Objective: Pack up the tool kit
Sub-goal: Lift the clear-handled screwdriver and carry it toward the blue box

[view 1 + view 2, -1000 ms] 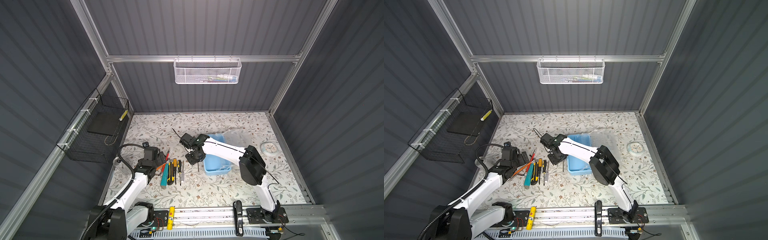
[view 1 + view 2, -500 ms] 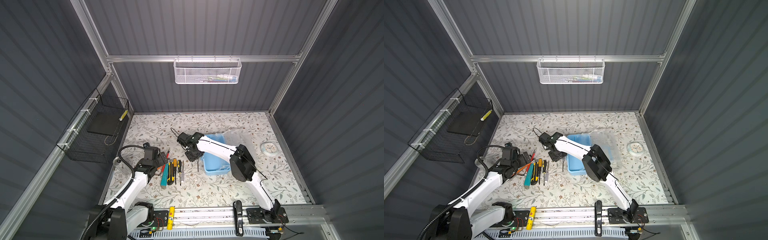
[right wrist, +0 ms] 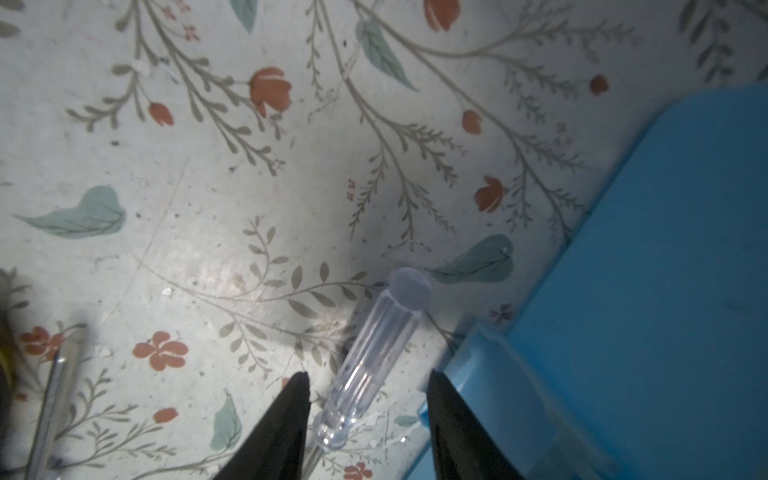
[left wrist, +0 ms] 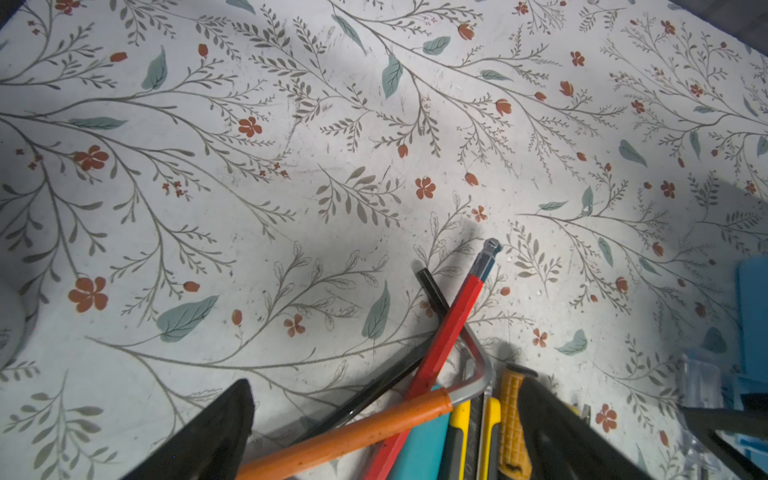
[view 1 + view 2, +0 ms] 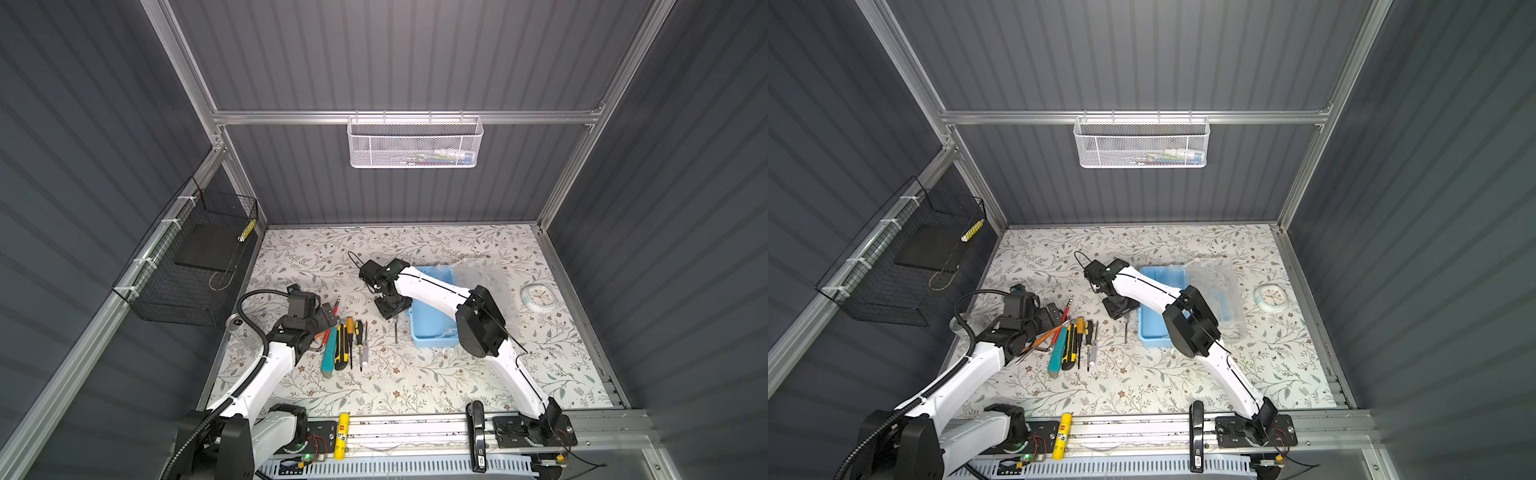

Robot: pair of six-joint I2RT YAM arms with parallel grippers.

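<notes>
Just left of the light-blue box (image 5: 432, 332), the clear-handled screwdriver (image 3: 386, 332) lies flat on the floral mat (image 3: 208, 208). The right gripper (image 3: 366, 376) straddles its handle with a gap on either side and grips nothing, apparently lined up for a pinch. Farther left, the left gripper (image 4: 384, 378) hangs spread wide and empty over the crossed hex keys (image 4: 449, 328). The box's clear lid (image 5: 482, 274) is folded open to the right, leaving the tray free for tools.

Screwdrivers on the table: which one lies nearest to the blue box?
The clear-handled screwdriver, alone beside the blue box, between the right gripper's open fingers; the others lie in the row by the utility knife.
</notes>
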